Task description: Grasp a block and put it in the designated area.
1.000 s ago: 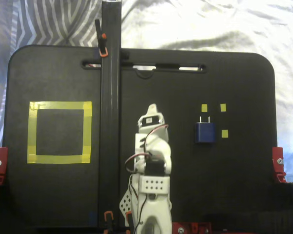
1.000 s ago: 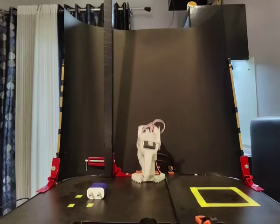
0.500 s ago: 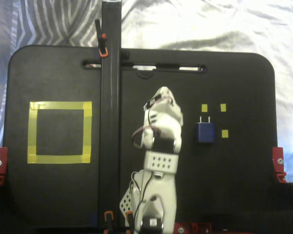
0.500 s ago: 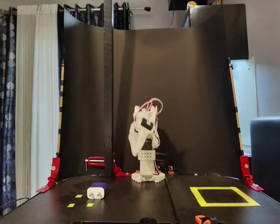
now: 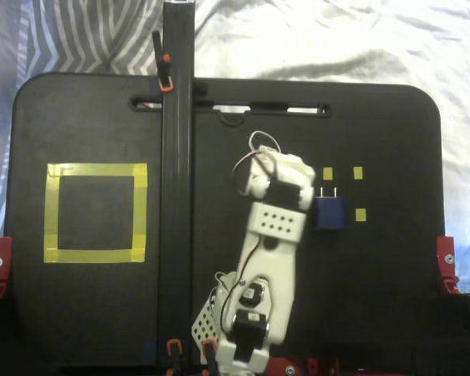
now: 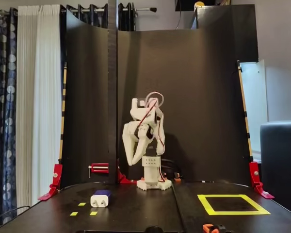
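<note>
The block (image 5: pixel 329 213) is a small navy box with two metal prongs pointing to the far edge, lying on the black board among small yellow tape squares. From the front, the block (image 6: pixel 101 198) shows a white face low on the left. The designated area (image 5: pixel 53 213) is a large yellow tape square at the left of the top-down view, and the same designated area (image 6: pixel 207 205) sits low on the right in the front view. My gripper (image 6: pixel 131 162) hangs pointing down, raised well above the board, its fingers tapering together with nothing held. In the top-down view the white arm (image 5: pixel 274 227) hides it, just left of the block.
A flat black bar (image 5: pixel 177 157) with orange clamps lies between the arm and the yellow square. Three tiny yellow tape squares (image 5: pixel 358 172) lie around the block. Red clamps (image 5: pixel 446 262) grip the board's side edges. A curved black backdrop (image 6: pixel 184 97) rises behind the arm.
The arm has unfolded from its low rest pose, risen, and swung toward the block. The block has not moved.
</note>
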